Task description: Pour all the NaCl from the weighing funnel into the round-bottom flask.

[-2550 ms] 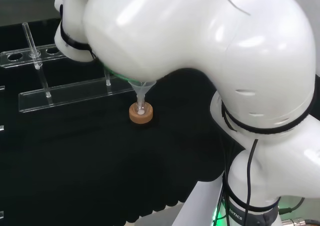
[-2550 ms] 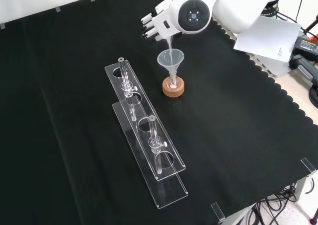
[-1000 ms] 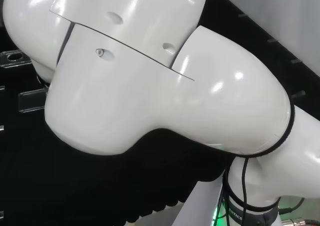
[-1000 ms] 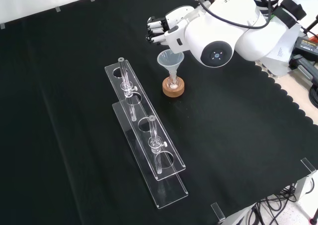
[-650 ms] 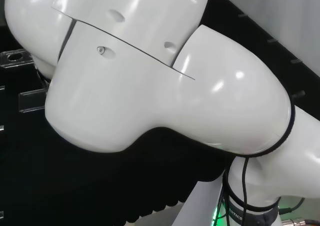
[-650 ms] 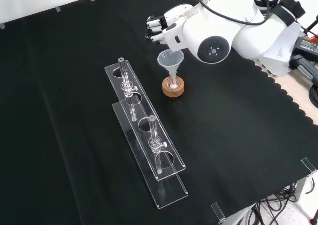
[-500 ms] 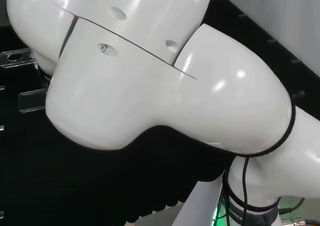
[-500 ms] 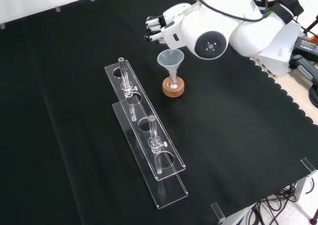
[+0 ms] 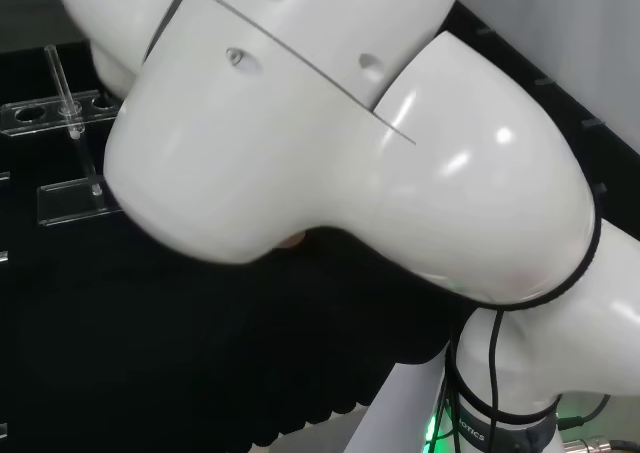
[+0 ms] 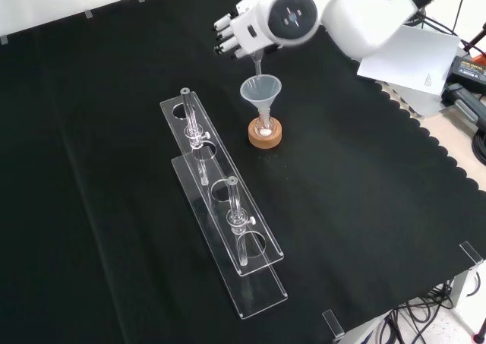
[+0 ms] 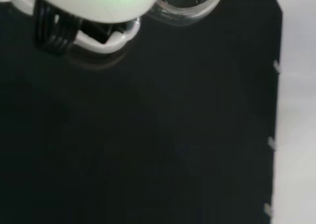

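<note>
Weighing funnel, a slim clear tube, hangs tilted with its tip over the mouth of a wide funnel seated in the flask, which stands on a cork ring toward the bench's far edge in the front view. That wide mouth probably serves to catch stray salt. Curled fingers of the hand clamp the tube's upper end, wrist turned down above the flask. One clear rack lies nearer.
</note>
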Available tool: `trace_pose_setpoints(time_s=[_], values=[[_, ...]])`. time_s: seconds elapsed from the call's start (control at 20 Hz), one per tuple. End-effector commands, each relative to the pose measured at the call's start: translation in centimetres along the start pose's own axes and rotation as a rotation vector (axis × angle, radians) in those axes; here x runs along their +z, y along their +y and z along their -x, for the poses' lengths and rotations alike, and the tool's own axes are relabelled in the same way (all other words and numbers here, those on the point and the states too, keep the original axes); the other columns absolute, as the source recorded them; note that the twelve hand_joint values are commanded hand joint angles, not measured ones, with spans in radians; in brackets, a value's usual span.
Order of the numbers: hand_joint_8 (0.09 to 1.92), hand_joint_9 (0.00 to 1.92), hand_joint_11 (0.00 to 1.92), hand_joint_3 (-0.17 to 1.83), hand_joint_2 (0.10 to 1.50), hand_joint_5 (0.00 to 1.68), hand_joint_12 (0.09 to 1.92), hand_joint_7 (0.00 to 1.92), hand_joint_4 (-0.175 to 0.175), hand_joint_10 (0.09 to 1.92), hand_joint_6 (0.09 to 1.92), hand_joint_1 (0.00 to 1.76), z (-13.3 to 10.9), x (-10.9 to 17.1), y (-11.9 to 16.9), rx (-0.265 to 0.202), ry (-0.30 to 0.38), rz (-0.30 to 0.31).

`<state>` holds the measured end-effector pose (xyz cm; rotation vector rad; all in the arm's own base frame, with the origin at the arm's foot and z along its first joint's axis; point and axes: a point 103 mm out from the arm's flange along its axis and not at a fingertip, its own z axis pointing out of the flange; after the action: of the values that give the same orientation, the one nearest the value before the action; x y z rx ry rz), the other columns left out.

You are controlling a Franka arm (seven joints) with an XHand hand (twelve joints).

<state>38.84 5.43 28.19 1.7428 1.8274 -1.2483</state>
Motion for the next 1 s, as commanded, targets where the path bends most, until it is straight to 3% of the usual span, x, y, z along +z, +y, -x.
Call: trace_pose_setpoints(time_s=[0.05,0.3,0.45,1.0], values=[[0.70,0.82,0.72,0.85,0.58,1.21,1.10,0.48,0.175,0.43,0.88,1.12,1.5,2.1,0.7,-0.075,0.319,0.007],[0.70,0.82,0.72,0.85,0.58,1.21,1.10,0.48,0.175,0.43,0.88,1.12,3.1,3.5,1.3,-0.089,0.544,-0.025],[0.70,0.82,0.72,0.85,0.58,1.21,1.10,0.48,0.175,0.43,0.88,1.12,3.7,4.2,1.6,-0.090,0.637,-0.039],[0.70,0.82,0.72,0.85,0.58,1.21,1.10,0.48,0.175,0.43,0.88,1.12,6.0,6.2,2.1,-0.081,0.855,0.021]])
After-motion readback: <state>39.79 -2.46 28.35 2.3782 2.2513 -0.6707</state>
